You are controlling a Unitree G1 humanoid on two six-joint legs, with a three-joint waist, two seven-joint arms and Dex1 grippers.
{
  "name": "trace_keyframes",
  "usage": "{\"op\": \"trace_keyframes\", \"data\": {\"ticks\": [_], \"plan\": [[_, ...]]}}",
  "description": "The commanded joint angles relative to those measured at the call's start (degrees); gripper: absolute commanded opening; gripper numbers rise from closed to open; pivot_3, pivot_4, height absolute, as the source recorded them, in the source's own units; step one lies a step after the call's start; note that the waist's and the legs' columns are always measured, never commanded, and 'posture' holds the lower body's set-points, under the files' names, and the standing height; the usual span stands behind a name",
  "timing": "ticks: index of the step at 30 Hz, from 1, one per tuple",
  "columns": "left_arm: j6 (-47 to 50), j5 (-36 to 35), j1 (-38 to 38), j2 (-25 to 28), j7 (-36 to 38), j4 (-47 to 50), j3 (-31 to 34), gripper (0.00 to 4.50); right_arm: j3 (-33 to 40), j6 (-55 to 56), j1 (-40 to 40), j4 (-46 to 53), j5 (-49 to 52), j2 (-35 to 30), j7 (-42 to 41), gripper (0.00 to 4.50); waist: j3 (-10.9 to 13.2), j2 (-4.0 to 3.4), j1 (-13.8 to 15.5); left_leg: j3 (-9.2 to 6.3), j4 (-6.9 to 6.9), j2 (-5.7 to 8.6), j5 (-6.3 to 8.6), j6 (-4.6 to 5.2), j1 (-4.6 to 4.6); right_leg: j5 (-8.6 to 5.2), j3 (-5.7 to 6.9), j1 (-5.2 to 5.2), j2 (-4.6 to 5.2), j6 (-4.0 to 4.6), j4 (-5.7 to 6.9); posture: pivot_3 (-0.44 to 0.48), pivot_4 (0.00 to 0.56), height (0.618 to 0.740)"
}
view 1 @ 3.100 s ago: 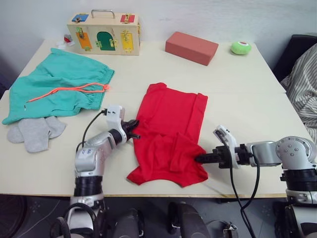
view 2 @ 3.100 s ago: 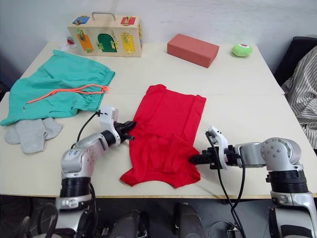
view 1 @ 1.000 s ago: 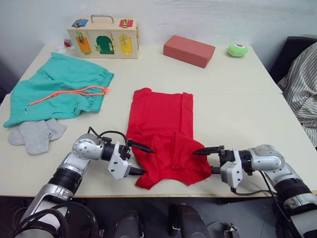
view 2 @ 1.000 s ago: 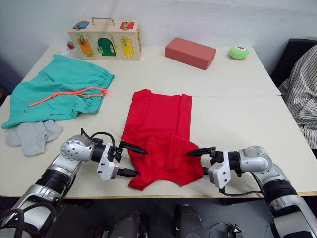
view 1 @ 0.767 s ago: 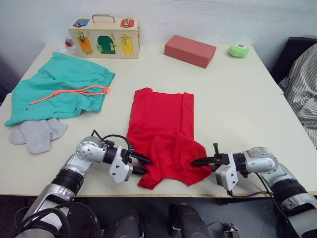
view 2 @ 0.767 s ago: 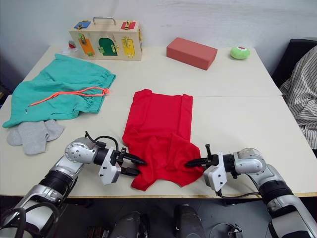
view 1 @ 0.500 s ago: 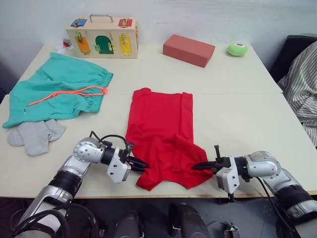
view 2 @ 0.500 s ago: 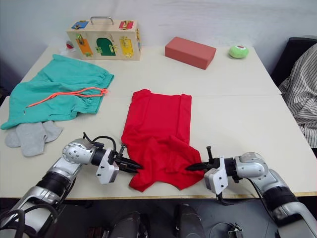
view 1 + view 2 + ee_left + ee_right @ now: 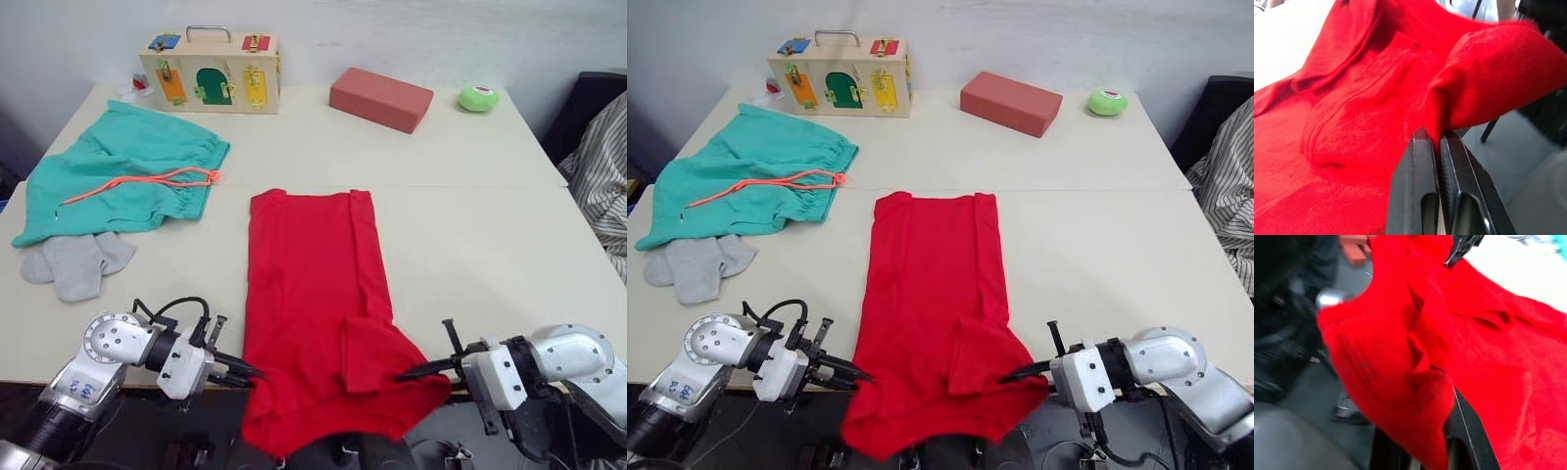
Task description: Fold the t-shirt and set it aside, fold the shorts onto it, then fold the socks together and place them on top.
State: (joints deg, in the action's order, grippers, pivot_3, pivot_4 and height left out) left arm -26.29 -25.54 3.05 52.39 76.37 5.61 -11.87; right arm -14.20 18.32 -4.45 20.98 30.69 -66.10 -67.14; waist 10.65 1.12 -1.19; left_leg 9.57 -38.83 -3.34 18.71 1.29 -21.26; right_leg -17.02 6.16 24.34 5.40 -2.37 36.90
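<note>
The red t-shirt (image 9: 309, 284) lies stretched lengthwise down the middle of the table, its near end bunched and hanging over the front edge. My left gripper (image 9: 245, 375) is at that edge, shut on the shirt's near-left corner; the left wrist view has a fold of red cloth (image 9: 1459, 83) pinched between the fingers (image 9: 1418, 186). My right gripper (image 9: 413, 372) is shut on the near-right part, where cloth (image 9: 1415, 382) drapes over it. The teal shorts (image 9: 118, 171) with an orange drawstring lie flat at the far left. The grey socks (image 9: 73, 262) lie just in front of them.
A wooden latch box (image 9: 211, 69), a red-brown block (image 9: 380, 98) and a small green round thing (image 9: 477, 98) stand along the back. Striped cloth (image 9: 602, 166) hangs at the right edge. Bare table (image 9: 480, 245) lies right of the shirt.
Both grippers have pulled back to the table's front edge with the shirt's near end. The shirt is now drawn out long and flat, its near end hanging off the edge.
</note>
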Motion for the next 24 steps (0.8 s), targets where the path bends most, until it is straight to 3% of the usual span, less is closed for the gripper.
{"op": "trace_keyframes", "data": {"ticks": [1,7,11,17,20,24], "plan": [[3.0,-0.6,-2.7,1.2,-0.6,3.3,3.0,0.04,2.8,-6.5,-3.4,5.3,2.8,-1.2,-0.7,0.00,0.0,0.00,0.2,0.00,0.00,0.00,0.00,0.01,-0.02,0.00,0.01,0.01,0.00,0.00,0.00,0.000,0.150,0.740],[6.6,-0.2,-6.7,2.4,0.7,5.4,5.1,0.04,5.7,-19.4,-7.5,10.6,8.0,-3.7,-3.2,0.00,0.0,-0.01,0.5,0.02,0.02,0.00,0.05,0.03,-0.06,-0.02,0.00,0.06,-0.03,0.01,-0.03,0.000,0.150,0.740],[18.2,-6.7,-9.9,5.5,0.0,9.7,8.3,0.04,9.0,-28.4,-4.3,12.0,14.5,-4.6,-5.6,0.00,0.0,0.01,0.7,0.01,0.04,-0.04,0.09,0.07,-0.09,-0.04,0.00,0.11,-0.05,0.04,-0.03,0.000,0.150,0.740],[36.2,-13.1,-4.2,5.2,-5.8,7.7,13.3,0.04,9.1,-42.1,15.7,3.5,20.7,4.7,-1.4,0.00,0.1,0.02,1.0,-0.02,0.03,-0.06,0.09,0.06,-0.10,-0.07,0.03,0.15,-0.07,0.10,-0.03,0.000,0.150,0.740],[48.9,-18.8,2.9,3.5,-10.6,3.9,15.3,0.04,8.9,-47.0,24.5,-3.9,19.7,9.6,-0.7,0.00,0.1,-0.01,1.1,-0.03,0.01,-0.06,-0.01,-0.11,-0.21,-0.07,0.06,0.22,-0.08,0.11,0.01,0.000,0.150,0.740],[59.3,-21.1,14.1,-0.2,-13.2,-4.0,15.7,0.04,7.8,-49.6,34.3,-15.6,15.3,17.0,0.5,0.00,0.1,-0.01,1.1,-0.01,-0.05,-0.05,-0.13,-0.32,-0.27,-0.07,0.14,0.20,-0.12,0.10,0.00,0.000,0.150,0.740]]}}
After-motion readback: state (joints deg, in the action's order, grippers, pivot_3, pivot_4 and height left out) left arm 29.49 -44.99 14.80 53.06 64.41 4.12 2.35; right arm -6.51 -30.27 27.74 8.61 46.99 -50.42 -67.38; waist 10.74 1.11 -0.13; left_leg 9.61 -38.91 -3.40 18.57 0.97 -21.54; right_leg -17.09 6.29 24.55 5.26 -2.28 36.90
